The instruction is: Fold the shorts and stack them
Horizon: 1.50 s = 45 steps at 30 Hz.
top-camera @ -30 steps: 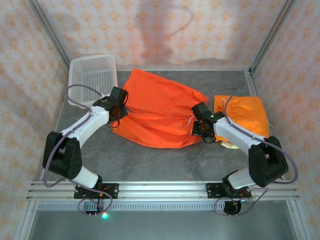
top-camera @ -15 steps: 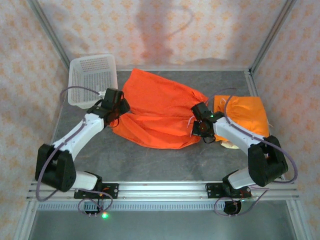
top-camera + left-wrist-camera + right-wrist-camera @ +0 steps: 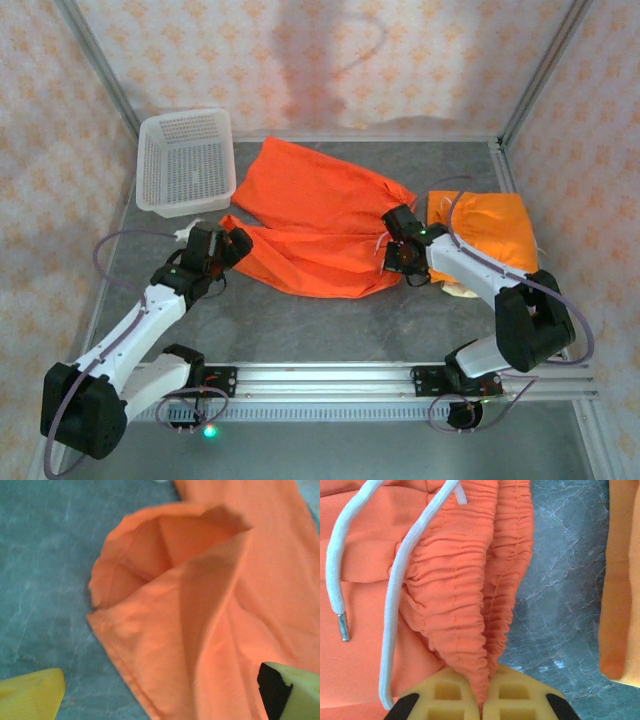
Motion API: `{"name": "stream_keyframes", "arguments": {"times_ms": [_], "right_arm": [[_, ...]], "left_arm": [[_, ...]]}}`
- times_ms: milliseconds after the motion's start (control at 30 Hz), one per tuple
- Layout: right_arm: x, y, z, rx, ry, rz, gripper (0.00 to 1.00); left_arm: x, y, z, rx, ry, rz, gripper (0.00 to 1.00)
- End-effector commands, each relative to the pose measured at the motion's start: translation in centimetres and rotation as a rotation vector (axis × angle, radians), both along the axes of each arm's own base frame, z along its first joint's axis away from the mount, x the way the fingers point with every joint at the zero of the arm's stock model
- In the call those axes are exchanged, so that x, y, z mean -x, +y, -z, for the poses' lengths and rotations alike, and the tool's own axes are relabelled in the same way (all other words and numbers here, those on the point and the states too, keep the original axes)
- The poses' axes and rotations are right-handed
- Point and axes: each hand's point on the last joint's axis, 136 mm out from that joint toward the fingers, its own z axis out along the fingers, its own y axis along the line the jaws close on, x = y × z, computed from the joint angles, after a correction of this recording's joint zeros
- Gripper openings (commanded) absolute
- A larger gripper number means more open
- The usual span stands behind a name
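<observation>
Step in hand, by judgement: folding the spread orange shorts [image 3: 315, 225], which lie rumpled at table centre; fold not yet complete. Left gripper [image 3: 224, 250] stands wide open over the leg hem at 8 o'clock, holding nothing; right gripper [image 3: 481, 700] is clamped on the gathered waistband at 4 o'clock. A folded orange pair [image 3: 487, 228] lies at 3 o'clock; white basket [image 3: 185, 160] at 10 o'clock. Next move likely calls for a clean left pinch through both hem layers.

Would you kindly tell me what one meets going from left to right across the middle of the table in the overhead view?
left gripper → spread orange shorts → right gripper → folded orange shorts
</observation>
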Motion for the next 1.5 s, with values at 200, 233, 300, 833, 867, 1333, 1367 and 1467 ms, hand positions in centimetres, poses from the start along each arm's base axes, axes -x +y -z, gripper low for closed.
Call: {"name": "stream_keyframes", "arguments": {"times_ms": [200,233,300,833,867,1333,1367,1467], "right_arm": [[-0.6,-0.2,-1.5,-0.017,-0.047,0.031,0.0],[-0.6,-0.2,-1.5,-0.018,-0.048,0.031,0.0],[-0.6,-0.2,-1.5,-0.017,-0.044,0.031,0.0],[-0.5,-0.2,-1.3,-0.005,-0.034,0.018,0.0],[-0.5,-0.2,-1.2,-0.002,-0.03,0.017,0.0],[-0.8,-0.4,-1.9,0.022,-0.033,0.0,0.0],[-0.8,-0.5,-2.1,0.024,-0.038,-0.001,0.0],[-0.8,-0.5,-2.7,0.027,-0.046,-0.006,0.0]], "left_arm": [[2.6,-0.8,4.5,0.088,0.138,-0.002,0.94],[2.6,-0.7,4.8,0.084,0.144,-0.003,0.92],[2.4,-0.7,5.1,0.072,0.145,0.0,0.84],[-2.1,-0.6,7.8,-0.056,0.21,0.044,0.6],[-2.3,-0.6,7.9,-0.056,0.211,0.042,0.56],[-1.8,1.7,2.5,-0.158,0.152,0.0,0.0],[-1.6,2.1,1.5,-0.171,0.138,-0.007,0.0],[-0.6,3.0,-1.5,-0.206,0.104,-0.021,0.0]]}}
